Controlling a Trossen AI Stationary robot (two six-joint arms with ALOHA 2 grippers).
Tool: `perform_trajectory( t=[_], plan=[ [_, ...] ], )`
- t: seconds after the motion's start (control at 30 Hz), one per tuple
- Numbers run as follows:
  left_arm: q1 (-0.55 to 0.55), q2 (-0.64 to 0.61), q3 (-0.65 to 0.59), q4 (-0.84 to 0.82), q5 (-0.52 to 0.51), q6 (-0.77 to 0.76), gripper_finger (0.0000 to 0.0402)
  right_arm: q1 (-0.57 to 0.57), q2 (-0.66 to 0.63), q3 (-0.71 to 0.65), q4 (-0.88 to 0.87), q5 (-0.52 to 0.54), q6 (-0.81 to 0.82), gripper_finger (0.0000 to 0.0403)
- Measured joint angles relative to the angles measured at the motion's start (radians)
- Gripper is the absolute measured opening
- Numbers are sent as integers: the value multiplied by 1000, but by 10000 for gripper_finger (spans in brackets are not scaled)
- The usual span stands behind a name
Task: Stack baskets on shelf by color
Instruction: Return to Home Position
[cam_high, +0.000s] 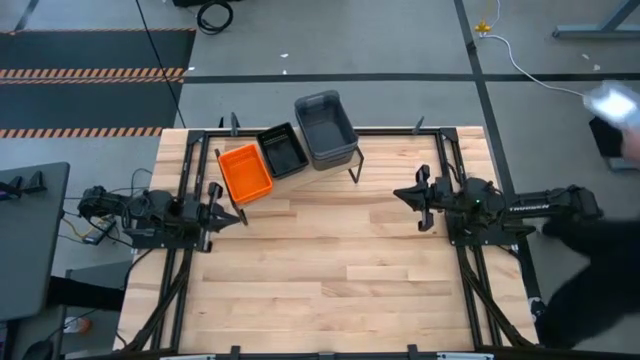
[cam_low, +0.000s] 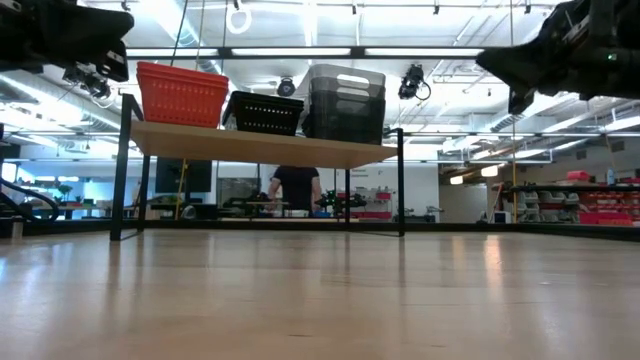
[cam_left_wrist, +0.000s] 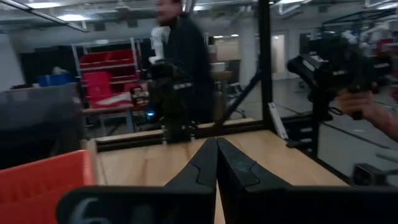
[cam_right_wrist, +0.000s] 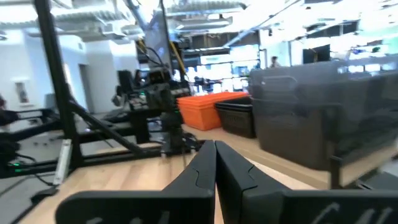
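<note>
1. The left arm (cam_high: 150, 215) is stretched level on the left side and points toward the right arm.
2. The left gripper (cam_high: 240, 216) holds nothing. Its 2 fingers (cam_left_wrist: 202, 168) are pressed together, tips meeting.
3. The right arm (cam_high: 520, 208) mirrors this on the right side and points toward the left arm.
4. The right gripper (cam_high: 398, 194) is empty, its 2 fingers closed tip to tip.
5. The 2 grippers face each other, well apart, both raised.
</note>
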Motion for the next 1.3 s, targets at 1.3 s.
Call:
perform_trajectory(
  t=[1.3],
  plan=[
    [-2, 0, -80, 79, 87, -53, 4, 311, -135, 0, -140, 314, -147, 12]
  ],
)
